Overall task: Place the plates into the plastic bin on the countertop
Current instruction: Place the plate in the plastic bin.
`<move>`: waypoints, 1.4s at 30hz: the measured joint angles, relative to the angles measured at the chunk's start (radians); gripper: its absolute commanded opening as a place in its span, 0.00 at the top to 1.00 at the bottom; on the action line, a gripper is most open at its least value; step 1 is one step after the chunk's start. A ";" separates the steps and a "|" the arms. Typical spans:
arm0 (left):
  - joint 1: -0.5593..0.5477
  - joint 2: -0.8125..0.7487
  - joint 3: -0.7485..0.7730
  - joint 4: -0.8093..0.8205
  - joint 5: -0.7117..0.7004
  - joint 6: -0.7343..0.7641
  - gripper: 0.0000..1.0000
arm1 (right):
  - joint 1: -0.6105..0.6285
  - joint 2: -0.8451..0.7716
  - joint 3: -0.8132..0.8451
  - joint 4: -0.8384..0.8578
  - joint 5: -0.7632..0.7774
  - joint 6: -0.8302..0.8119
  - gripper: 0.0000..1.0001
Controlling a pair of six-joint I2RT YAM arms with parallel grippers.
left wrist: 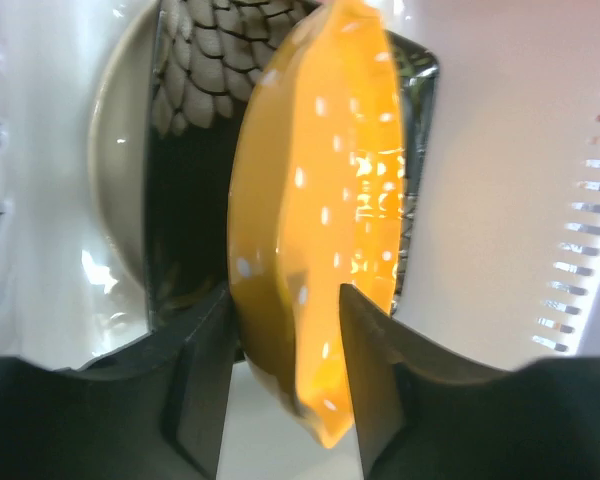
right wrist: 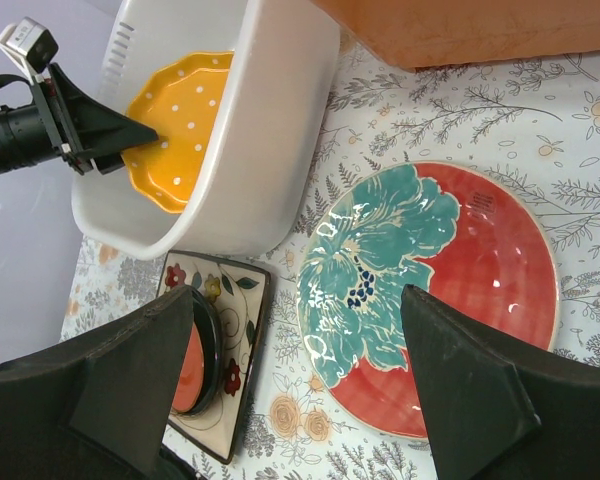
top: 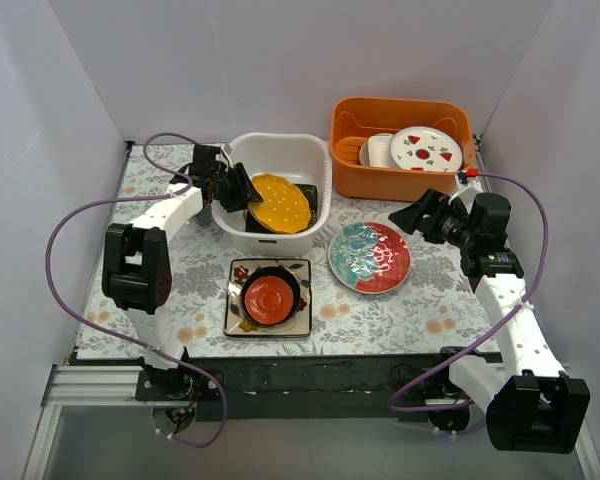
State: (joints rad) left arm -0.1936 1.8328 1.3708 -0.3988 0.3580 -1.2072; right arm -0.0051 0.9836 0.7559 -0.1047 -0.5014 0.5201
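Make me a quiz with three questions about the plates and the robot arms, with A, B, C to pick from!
1. Where is the yellow plate?
A. on the floor
B. in the white bin
C. balanced on top of an arm

2. What colours is the round plate below the right pincer?
A. teal and red
B. purple and green
C. all black

3. What is the right pincer doing?
A. squeezing a spoon
B. shut tight on a plate
C. wide open, holding nothing

Answers:
1. B: the yellow plate sits tilted inside the bin's walls.
2. A: it has a teal flower on one side and red on the other.
3. C: its two fingers stand far apart above the plate, with nothing between them.
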 measured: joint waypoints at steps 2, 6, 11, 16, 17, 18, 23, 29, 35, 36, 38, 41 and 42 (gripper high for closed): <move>0.000 0.000 0.011 0.003 0.000 0.004 0.42 | 0.000 0.000 0.000 0.000 0.000 0.000 0.09; -0.005 0.000 0.034 0.003 0.008 0.008 0.30 | 0.000 0.000 0.000 0.000 -0.002 0.000 0.09; -0.008 0.000 0.052 -0.005 0.012 0.010 0.22 | 0.000 0.000 0.000 0.000 -0.003 0.000 0.09; -0.011 -0.011 0.054 -0.019 0.000 0.010 0.16 | 0.000 0.000 -0.001 -0.001 -0.002 -0.001 0.09; -0.012 -0.014 0.054 -0.023 -0.004 0.009 0.14 | 0.000 0.000 -0.001 -0.001 -0.002 -0.002 0.09; -0.013 -0.016 0.055 -0.026 -0.006 0.009 0.12 | 0.000 0.000 -0.001 -0.003 -0.001 -0.006 0.09; -0.014 -0.034 0.061 -0.041 -0.024 0.014 0.02 | 0.000 0.000 -0.023 -0.016 0.016 -0.043 0.09; -0.014 -0.041 0.072 -0.057 -0.053 0.023 0.02 | 0.000 0.006 -0.094 -0.066 0.080 -0.099 0.08; -0.014 -0.043 0.076 -0.067 -0.043 0.031 0.02 | -0.020 0.027 -0.153 -0.108 0.134 -0.137 0.08; -0.014 -0.044 0.076 -0.068 -0.037 0.033 0.02 | -0.030 0.034 -0.161 -0.108 0.137 -0.142 0.08; -0.014 -0.047 0.076 -0.069 -0.027 0.039 0.02 | -0.051 0.051 -0.177 -0.111 0.136 -0.152 0.08; -0.013 -0.054 0.076 -0.069 -0.011 0.045 0.02 | -0.087 0.073 -0.191 -0.110 0.127 -0.160 0.09; -0.013 -0.057 0.076 -0.068 -0.005 0.048 0.02 | -0.102 0.080 -0.196 -0.109 0.118 -0.161 0.09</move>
State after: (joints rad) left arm -0.2070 1.7760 1.4467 -0.4671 0.3527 -1.1591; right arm -0.1070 1.0637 0.5602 -0.2138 -0.3832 0.3588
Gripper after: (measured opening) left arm 0.981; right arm 0.918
